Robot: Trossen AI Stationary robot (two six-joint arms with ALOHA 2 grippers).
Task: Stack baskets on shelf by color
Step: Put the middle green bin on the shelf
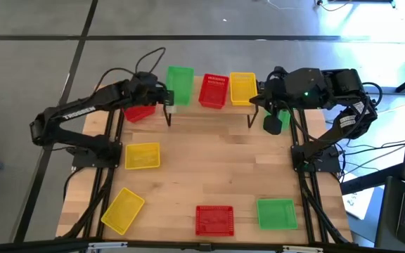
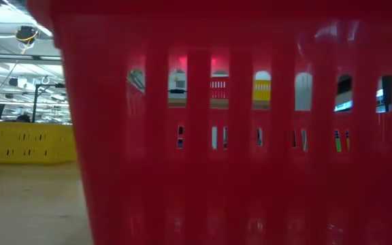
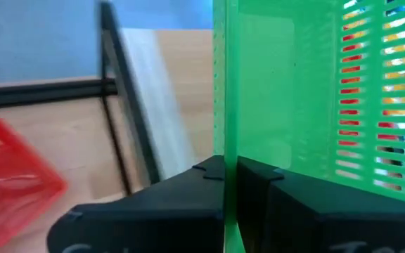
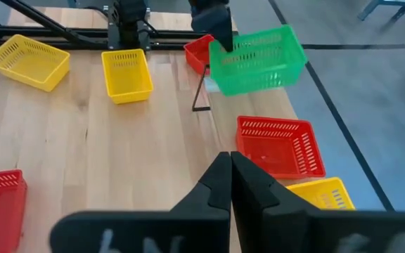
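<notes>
At the near edge of the table (image 1: 209,161), three baskets are seen from above: a yellow basket (image 1: 123,209) lying askew at the left corner, a red basket (image 1: 214,220) in the middle, and a green basket (image 1: 276,213) to its right. The low view is almost wholly filled by the wall of that red basket, with a yellow one visible past its left side. Farther in on the left, a second yellow basket (image 1: 142,156) is set near the left arm's base.

At the far edge stands the shelf (image 1: 209,112), its black legs reaching the table. On its plank a red basket (image 1: 214,91) is placed in the middle and a yellow basket (image 1: 242,88) just beside it on the right. A green basket (image 1: 180,84) is held at the shelf's left end by the left gripper (image 1: 166,95), whose fingers (image 3: 195,190) are closed on the basket's thin side wall. Whether that basket rests on the plank cannot be told. Another red basket (image 1: 139,112) lies on the table beneath the left arm, beside the shelf's left leg.

The right gripper (image 1: 256,99) is closed on nothing and hangs at the shelf's right end, near the yellow basket. One more green basket (image 1: 273,122) is partly hidden under the right arm.
</notes>
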